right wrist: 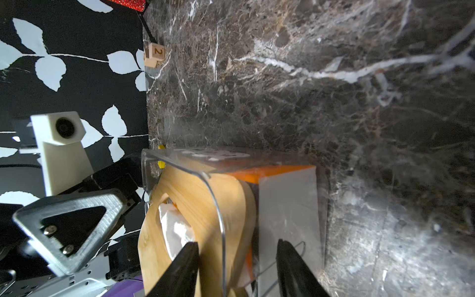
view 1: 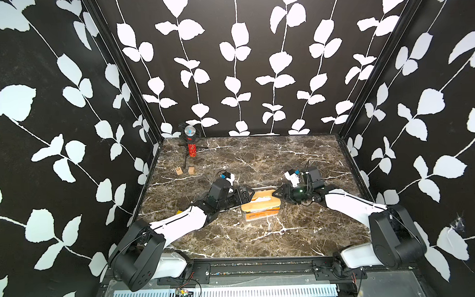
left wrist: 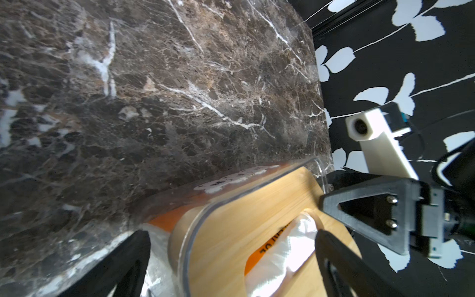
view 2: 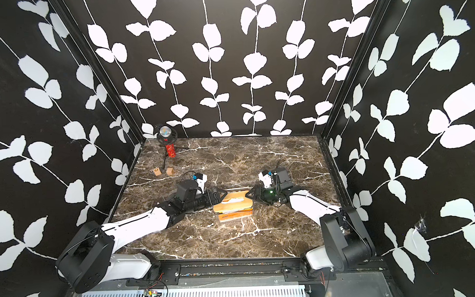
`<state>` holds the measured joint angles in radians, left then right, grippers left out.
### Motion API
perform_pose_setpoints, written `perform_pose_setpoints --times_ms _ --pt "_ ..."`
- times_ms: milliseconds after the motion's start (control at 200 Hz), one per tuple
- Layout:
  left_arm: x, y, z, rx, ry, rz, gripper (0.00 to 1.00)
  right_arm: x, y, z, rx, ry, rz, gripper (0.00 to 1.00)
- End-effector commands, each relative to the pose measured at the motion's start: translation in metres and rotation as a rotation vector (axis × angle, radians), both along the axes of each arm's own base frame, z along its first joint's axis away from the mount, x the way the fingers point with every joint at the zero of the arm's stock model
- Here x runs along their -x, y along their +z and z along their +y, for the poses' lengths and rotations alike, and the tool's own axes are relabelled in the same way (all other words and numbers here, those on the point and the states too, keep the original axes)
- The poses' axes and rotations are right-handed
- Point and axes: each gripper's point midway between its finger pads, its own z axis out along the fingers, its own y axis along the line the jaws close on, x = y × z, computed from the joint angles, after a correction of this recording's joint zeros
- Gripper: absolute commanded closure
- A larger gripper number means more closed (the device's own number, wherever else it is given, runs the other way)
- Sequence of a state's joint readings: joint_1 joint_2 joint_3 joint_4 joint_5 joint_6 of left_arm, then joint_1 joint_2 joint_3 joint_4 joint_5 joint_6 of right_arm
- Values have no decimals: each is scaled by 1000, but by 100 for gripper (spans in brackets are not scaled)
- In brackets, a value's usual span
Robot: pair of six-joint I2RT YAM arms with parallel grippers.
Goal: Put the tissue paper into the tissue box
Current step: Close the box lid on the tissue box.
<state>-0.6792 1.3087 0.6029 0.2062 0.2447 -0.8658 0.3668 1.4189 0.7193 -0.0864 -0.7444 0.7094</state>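
Marble worktop [view 1: 258, 159]. Tissue box [view 1: 262, 208] just 6 o'clock of centre, bamboo lid [view 1: 253, 205] on top. Tissue paper [right wrist: 272, 171] inside, orange behind the clear wall. Left pincer [left wrist: 231, 235] spread wide astride the 9 o'clock end; right pincer [right wrist: 236, 243] parted astride the 3 o'clock end. White sheet [view 1: 261, 199] pokes through the slot.

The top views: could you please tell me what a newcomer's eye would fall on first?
First the black wallpaper with big white leaves on all three walls. Then, mid-table, the clear tissue box under its bamboo lid, a white tissue poking through the slot, with the left gripper and the right gripper at its two ends. A red glittery microphone stands in the far left corner of the marble table.
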Motion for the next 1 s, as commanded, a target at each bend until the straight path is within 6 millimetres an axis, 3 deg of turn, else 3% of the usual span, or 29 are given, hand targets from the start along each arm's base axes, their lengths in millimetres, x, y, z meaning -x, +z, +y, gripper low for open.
perform_pose_setpoints --times_ms 0,180,325,410,660,995 --pt "4 35 -6 27 -45 -83 1 4 18 1 30 47 -46 43" --pt "4 46 3 7 -25 -133 1 11 44 -6 69 72 -117 24" --pt "4 53 4 13 -24 -156 1 24 59 -8 50 99 -144 1" --pt "4 54 3 18 -28 -162 1 30 60 -9 50 110 -160 1" --pt "4 51 0 25 -34 -151 1 36 37 -10 110 137 -141 1" --pt "4 49 1 28 -30 -144 1 41 -7 -20 211 141 -113 15"
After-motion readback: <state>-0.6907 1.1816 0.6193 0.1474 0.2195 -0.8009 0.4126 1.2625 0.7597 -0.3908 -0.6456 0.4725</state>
